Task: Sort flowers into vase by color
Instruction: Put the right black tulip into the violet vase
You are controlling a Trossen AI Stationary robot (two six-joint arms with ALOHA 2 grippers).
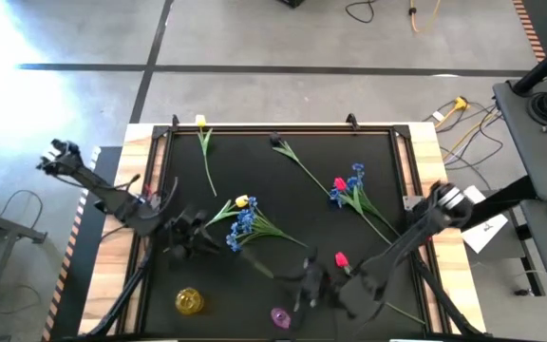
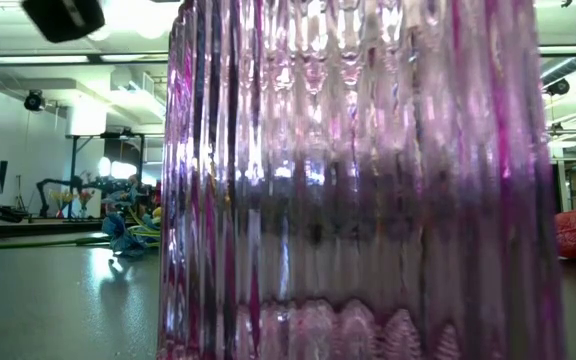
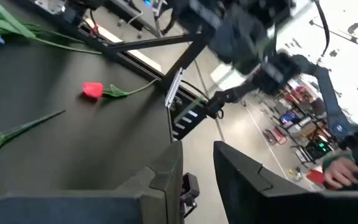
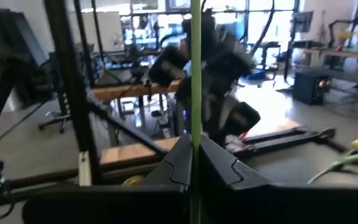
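Observation:
Flowers lie flat on the black mat: two red tulips (image 1: 341, 259) (image 3: 92, 90), two blue sprays (image 1: 243, 223) (image 1: 349, 185), two yellow tulips (image 1: 200, 122) (image 1: 242, 201) and a dark bloom (image 1: 278, 144). A purple ribbed vase (image 1: 280, 316) (image 2: 368, 180) and a yellow vase (image 1: 189, 301) stand at the near edge. My right gripper (image 1: 304, 283) (image 4: 196, 155), between the purple vase and the near red tulip, is shut on a green stem. My left gripper (image 1: 190, 237) (image 3: 197, 174) is open and empty, just left of the near blue spray. My right gripper pinches a thin green stem (image 4: 196, 106) between its two fingers. The stem lies across the fingers and runs on past them on both sides. Its bloom is outside the wrist view, so I cannot tell which flower it is or where along the stem the hold is.
Black clamp bars and wooden strips frame the mat (image 1: 283, 190). Cables and a stand with gear sit on the floor to the right (image 1: 539, 104). A loose green stem with leaves (image 3: 23, 127) lies close to my left gripper. The purple vase blocks most of the low view.

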